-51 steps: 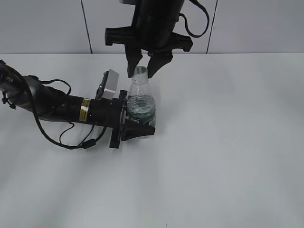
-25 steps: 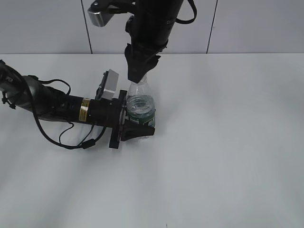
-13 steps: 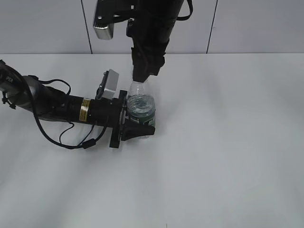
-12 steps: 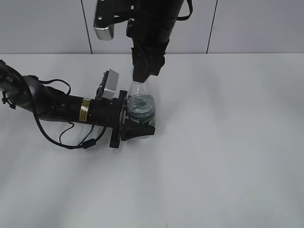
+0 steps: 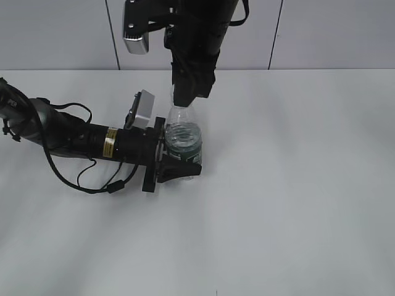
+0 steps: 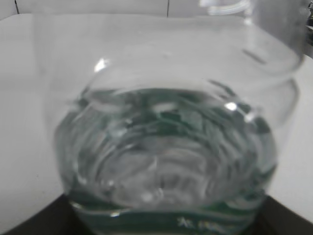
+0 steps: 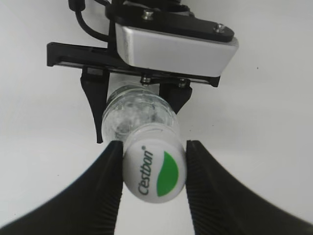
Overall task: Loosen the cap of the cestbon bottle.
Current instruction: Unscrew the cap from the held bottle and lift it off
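Observation:
The cestbon bottle (image 5: 183,132) stands upright on the white table, clear with a dark green label band. My left gripper (image 5: 182,158) reaches in from the left, lies low on the table and is shut on the bottle's body. The bottle fills the left wrist view (image 6: 166,147), with black fingers (image 6: 29,226) at the bottom corners. My right gripper (image 5: 187,94) comes down from above and is shut on the cap (image 7: 154,169), white with a green leaf mark. Its ribbed fingers (image 7: 110,186) press both sides of the cap. In the exterior view the cap is hidden by the gripper.
The table (image 5: 296,185) is white, with a grey panelled wall behind. The left arm (image 5: 68,135) and its cable loop (image 5: 92,185) lie across the table's left side. The right arm's silver camera box (image 5: 136,31) sticks out to the left above the bottle.
The right gripper was already shut on the cap and has turned about the bottle's axis; its camera box swung round to the left. Bottle and left gripper have not moved.

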